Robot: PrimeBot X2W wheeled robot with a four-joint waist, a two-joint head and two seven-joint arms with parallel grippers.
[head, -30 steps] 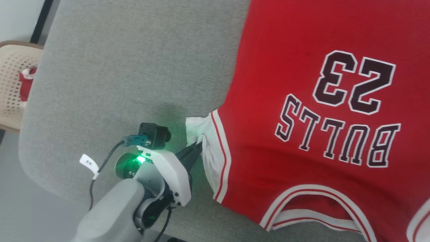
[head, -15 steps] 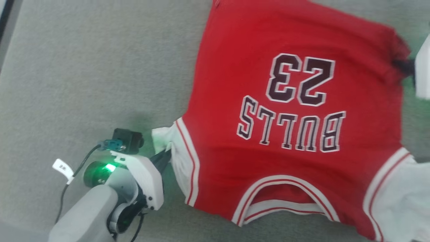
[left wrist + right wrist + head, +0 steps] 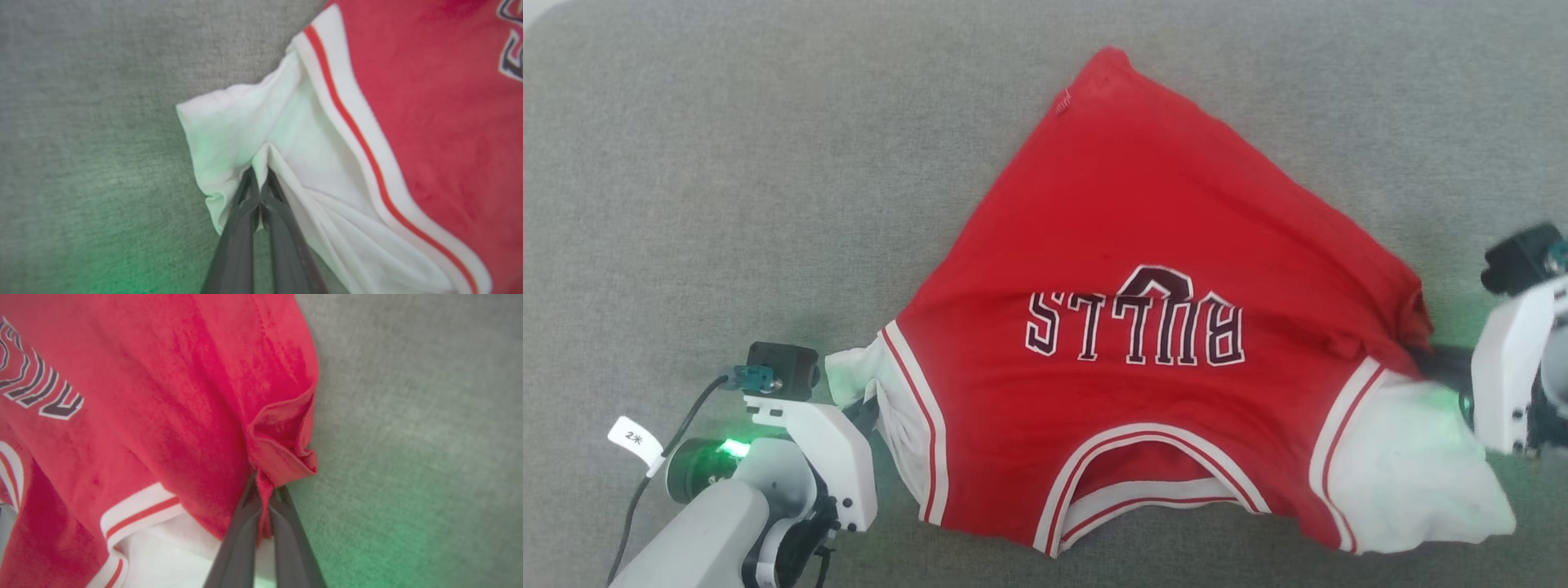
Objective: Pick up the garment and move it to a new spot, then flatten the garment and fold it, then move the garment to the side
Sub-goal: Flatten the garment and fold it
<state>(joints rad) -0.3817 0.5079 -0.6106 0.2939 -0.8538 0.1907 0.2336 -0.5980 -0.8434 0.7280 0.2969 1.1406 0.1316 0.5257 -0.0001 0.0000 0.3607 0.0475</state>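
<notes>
Here, the garment (image 3: 1143, 229) sits about mid-frame in the head view, on a grey fabric surface (image 3: 727, 204). The neck opening faces the robot and one red hem corner points away. The red body is rucked into a ridge across the chest. The "BULLS" lettering (image 3: 1135, 327) reads upside down, and only the top of one numeral shows above the fold. Whether the middle is raised off the surface cannot be told. White sleeves lie out to both sides, with striped trim at the armholes and neck.

Left gripper (image 3: 870, 408): the dark fingers are pressed together on a pinch of the white left sleeve, and cloth puckers around the tips in the left wrist view.

Right gripper (image 3: 1429, 359): the fingers are closed tight on a fold of red fabric at the shirt's side edge, just above the right sleeve's trim, with creases running into the tips.

Green light glows on the surface beside both wrists. A white tag (image 3: 633, 437) hangs on the left arm's cable.
</notes>
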